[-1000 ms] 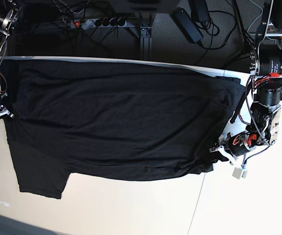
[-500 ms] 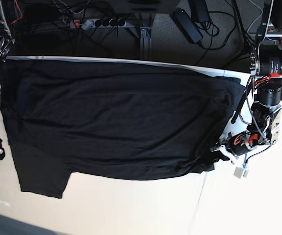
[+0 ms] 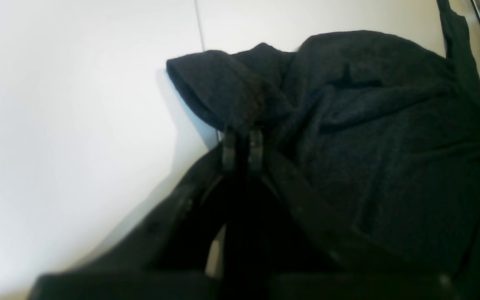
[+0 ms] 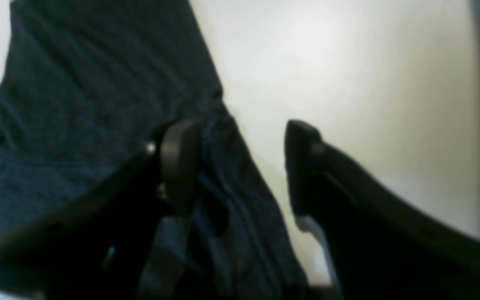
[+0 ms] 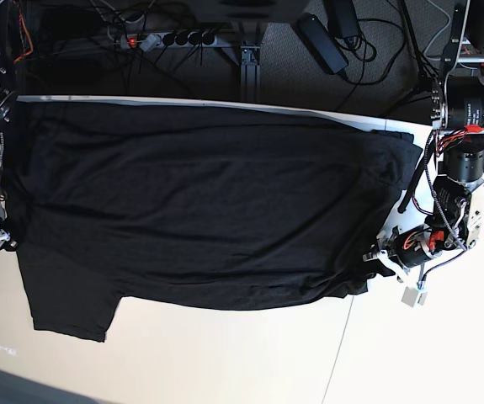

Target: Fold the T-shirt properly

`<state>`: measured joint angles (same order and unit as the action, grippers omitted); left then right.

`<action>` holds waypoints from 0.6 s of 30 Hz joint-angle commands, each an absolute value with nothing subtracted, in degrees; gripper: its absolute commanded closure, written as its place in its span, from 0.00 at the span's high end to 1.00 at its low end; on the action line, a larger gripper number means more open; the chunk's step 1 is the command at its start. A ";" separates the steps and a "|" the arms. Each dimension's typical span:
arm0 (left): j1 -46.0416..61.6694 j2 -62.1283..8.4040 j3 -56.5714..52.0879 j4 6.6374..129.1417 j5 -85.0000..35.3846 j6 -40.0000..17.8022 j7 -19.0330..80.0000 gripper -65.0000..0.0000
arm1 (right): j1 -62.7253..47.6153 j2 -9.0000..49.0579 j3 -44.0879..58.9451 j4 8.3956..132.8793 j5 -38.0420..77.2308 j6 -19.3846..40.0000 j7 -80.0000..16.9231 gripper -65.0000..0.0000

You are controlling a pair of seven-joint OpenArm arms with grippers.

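1. Behind the pale tabletop, a dark floor is seen in the base view, strewn with cables and a power strip.
2. A thin seam is seen running across the tabletop near its right side in the base view.
3. The T-shirt is laid flat across the far half of the tabletop, spread from the left edge almost to the right arm's base, with its upper edge along the far rim.
4. Only plain black fabric is shown; no print is visible from any view.
5. One sleeve is seen lying towards the near left, flat on the tabletop.
6. At the right end in the base view, the fabric is bunched and slightly lifted beside the left gripper.
7. In the left wrist view, the left gripper is seen clenched on a fold of the T-shirt, its two tips pressed close together with cloth rising between and above them.
8. In the right wrist view, the right gripper is seen released, its fingers standing well apart.
9. One finger is set against the edge of the T-shirt; the other is over bare tabletop, and nothing is pinched between them.
10. That view is blurred, so finer detail of the cloth edge cannot be told.
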<state>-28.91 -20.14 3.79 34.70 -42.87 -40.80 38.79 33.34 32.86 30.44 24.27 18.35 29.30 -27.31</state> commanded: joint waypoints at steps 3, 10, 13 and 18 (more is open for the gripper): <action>-29.34 -21.12 3.97 34.61 -40.07 -40.00 41.39 0.00 | 34.72 34.09 30.63 23.64 18.17 32.38 -25.85 0.51; -29.34 -21.10 3.97 34.61 -40.66 -40.00 40.95 0.00 | 34.74 32.75 30.61 23.59 18.17 33.01 -25.89 0.51; -29.36 -21.08 3.97 34.61 -41.12 -40.00 40.95 0.00 | 34.74 31.66 29.45 23.62 18.20 33.43 -25.89 0.51; -29.36 -21.08 3.97 34.61 -41.12 -40.00 40.93 0.00 | 34.74 30.30 23.18 23.62 18.31 33.32 -25.89 0.51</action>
